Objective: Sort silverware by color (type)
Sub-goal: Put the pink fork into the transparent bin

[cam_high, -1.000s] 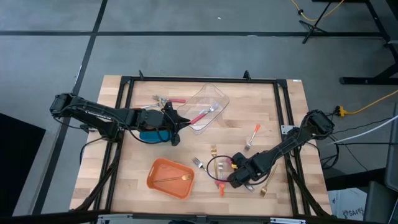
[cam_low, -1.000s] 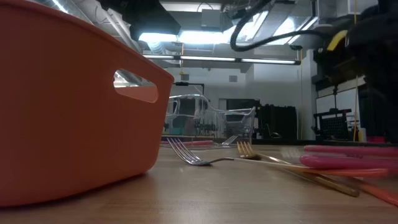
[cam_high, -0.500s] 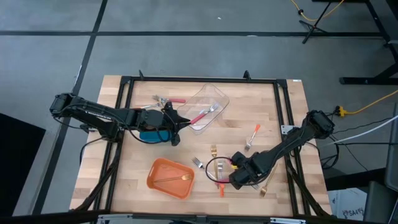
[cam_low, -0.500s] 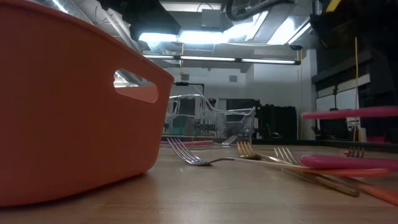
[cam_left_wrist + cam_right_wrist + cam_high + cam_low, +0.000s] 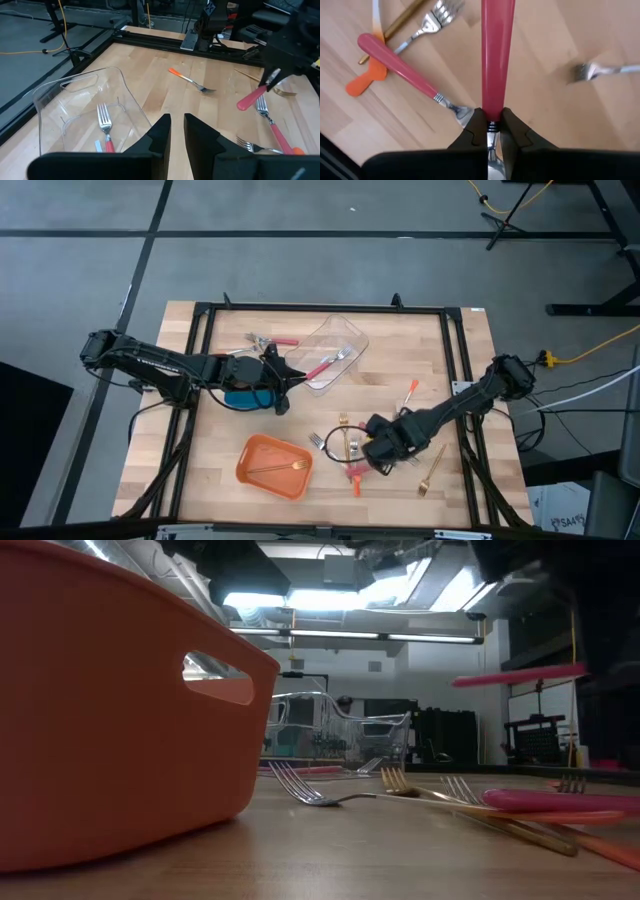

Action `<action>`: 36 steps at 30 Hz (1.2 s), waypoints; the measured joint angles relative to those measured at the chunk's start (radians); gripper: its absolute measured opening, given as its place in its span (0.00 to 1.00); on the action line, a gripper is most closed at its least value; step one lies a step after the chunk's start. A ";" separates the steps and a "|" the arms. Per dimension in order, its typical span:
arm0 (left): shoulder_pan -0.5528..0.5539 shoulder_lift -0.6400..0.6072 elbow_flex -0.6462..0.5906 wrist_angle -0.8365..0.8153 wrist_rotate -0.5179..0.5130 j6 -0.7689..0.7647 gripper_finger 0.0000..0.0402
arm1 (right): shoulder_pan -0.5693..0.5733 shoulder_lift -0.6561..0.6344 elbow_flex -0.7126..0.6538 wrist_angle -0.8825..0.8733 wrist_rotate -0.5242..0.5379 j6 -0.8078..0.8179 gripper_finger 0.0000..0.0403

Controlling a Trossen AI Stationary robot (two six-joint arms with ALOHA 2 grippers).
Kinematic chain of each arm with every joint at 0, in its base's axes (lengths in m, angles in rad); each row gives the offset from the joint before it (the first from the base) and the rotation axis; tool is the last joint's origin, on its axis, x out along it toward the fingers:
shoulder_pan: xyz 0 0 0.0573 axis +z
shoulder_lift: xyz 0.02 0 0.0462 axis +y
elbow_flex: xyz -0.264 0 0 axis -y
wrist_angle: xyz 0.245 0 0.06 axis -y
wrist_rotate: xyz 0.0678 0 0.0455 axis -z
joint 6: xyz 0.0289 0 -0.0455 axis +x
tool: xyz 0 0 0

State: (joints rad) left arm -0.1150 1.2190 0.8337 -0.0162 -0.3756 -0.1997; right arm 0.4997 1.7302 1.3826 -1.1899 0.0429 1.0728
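Right end effector (image 5: 490, 131) at counter's (image 5: 440, 360) five o'clock, clamped on a pink-handled fork (image 5: 497, 55) held above it; left end effector (image 5: 177, 131) narrow, empty.

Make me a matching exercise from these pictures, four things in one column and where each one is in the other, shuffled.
Things:
1. gold fork
2. red-handled fork
3. orange-handled fork
4. blue container

Places:
A. lying on the bare table, near the right arm
B. under the left gripper
C. in the orange basket
D. held in the right gripper, off the table

Pairs: 1-C, 2-D, 3-A, 4-B
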 joint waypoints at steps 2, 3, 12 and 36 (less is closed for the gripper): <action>-0.004 0.000 0.000 -0.009 0.000 0.000 0.12 | -0.025 0.000 0.012 0.001 0.001 -0.073 0.01; -0.006 0.000 0.000 -0.014 0.000 0.000 0.12 | -0.037 0.000 0.019 0.001 0.002 -0.113 0.01; -0.044 0.000 0.000 -0.107 -0.001 0.001 0.12 | -0.149 0.000 0.075 -0.049 0.032 -0.423 0.01; -0.192 0.000 0.000 -0.299 -0.001 -0.010 0.12 | -0.528 0.000 0.216 0.097 0.131 -1.379 0.01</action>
State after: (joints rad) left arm -0.3069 1.2186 0.8337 -0.3149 -0.3765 -0.2098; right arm -0.0280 1.7298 1.5990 -1.0930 0.1743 -0.3062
